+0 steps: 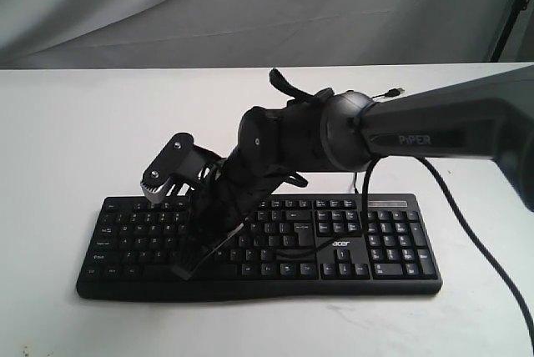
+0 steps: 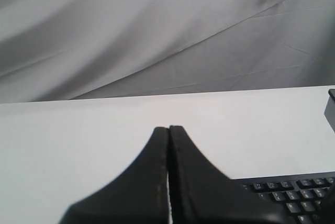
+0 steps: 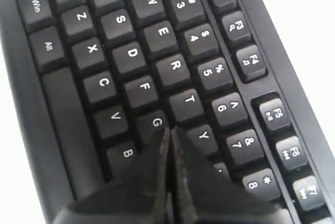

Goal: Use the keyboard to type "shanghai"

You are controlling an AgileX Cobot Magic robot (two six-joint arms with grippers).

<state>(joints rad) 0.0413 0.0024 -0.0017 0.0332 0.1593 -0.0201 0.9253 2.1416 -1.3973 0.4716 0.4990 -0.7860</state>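
Observation:
The black keyboard (image 1: 375,240) lies along the front of the white table (image 1: 83,123), with its acer logo (image 1: 342,243) beside the arrow keys. My right arm reaches across it from the right. The right gripper (image 1: 185,270) is shut and points down at the left half of the letter keys. In the right wrist view the shut tips (image 3: 170,130) rest at the corner between the G key (image 3: 155,123) and the Y key (image 3: 203,136), hiding the key beneath them. The left gripper (image 2: 168,127) is shut on nothing, over bare table beside the keyboard's (image 2: 293,190) function-key corner.
A thick black arm cable (image 1: 476,240) hangs past the keyboard's right end and down to the table front. A thin cable with a USB plug (image 1: 397,90) lies behind the arm. A grey cloth backdrop (image 1: 250,7) closes the far side.

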